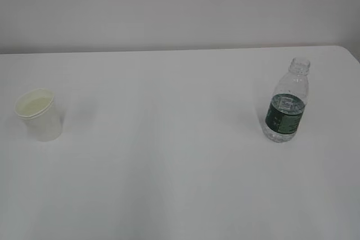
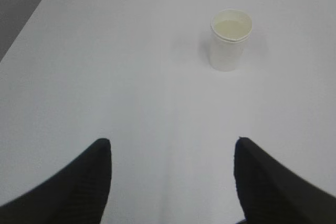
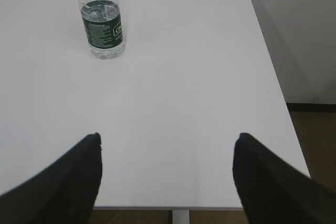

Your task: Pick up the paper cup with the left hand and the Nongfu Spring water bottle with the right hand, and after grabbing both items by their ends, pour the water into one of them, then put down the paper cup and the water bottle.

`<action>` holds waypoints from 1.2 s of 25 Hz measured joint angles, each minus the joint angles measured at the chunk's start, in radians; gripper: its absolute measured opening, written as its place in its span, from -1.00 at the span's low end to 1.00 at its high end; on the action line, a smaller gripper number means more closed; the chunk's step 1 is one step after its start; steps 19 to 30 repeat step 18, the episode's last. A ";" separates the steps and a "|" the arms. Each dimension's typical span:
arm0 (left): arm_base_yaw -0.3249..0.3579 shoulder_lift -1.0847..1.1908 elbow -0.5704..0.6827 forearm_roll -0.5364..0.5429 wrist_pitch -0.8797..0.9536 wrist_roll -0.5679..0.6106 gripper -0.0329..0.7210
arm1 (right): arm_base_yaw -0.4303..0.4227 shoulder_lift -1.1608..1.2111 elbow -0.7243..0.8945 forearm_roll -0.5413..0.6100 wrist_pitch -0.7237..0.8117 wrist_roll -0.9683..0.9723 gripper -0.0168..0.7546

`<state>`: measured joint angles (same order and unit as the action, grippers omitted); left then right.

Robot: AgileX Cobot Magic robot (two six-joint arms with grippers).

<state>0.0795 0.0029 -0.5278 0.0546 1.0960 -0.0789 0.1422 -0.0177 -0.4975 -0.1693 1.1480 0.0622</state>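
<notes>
- Soft, even, fairly bright light washes the white tabletop (image 1: pixel 169 184) almost featureless.
- Shadows are faint: a pale smudge beside the paper cup (image 1: pixel 38 114) and the bottle (image 1: pixel 287 102).
- All views look slightly hazy and grainy.
- The dark tool fingers (image 2: pixel 68 187) show no surface detail.

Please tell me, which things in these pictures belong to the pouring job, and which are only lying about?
For the job:
- paper cup, upright at the left
- water bottle, upright at the right, without cap
- left pincer and right pincer, both open and holding nothing

Only lying about:
- nothing else; only the white table that bears them
</notes>
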 joint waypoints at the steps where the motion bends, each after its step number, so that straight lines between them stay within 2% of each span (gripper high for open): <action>1: 0.000 0.000 0.000 0.000 0.000 0.000 0.48 | 0.000 0.000 0.000 0.000 0.000 0.000 0.57; 30: 0.000 0.000 0.000 0.000 0.000 0.000 0.48 | 0.000 0.000 0.000 0.000 0.000 0.000 0.57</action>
